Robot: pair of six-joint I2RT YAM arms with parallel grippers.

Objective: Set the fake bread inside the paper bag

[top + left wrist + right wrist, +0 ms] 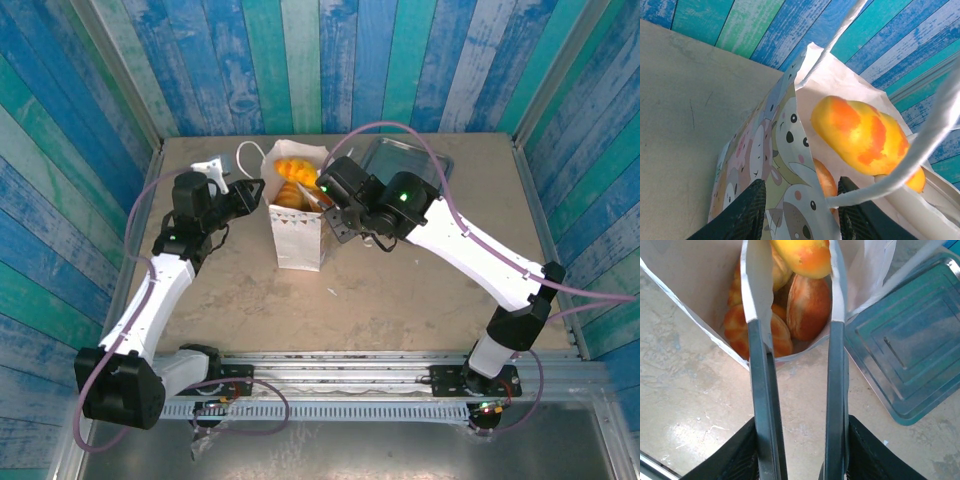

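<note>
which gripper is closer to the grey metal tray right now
Right. The right gripper, holding tongs, sits between the paper bag and the tray; the left gripper is on the bag's other side, farther away.

Paper bag [775, 165], cartoon-animal print, mouth open. Oval yellow-orange fake bread [860, 132] sits at bag mouth, with an orange piece [824, 180] under it. White cord handle [920, 150] crosses bag mouth. Left gripper [801, 182] jaws straddle bag's printed wall, pinch unclear. Worktop [685, 125] left of bag.
</note>
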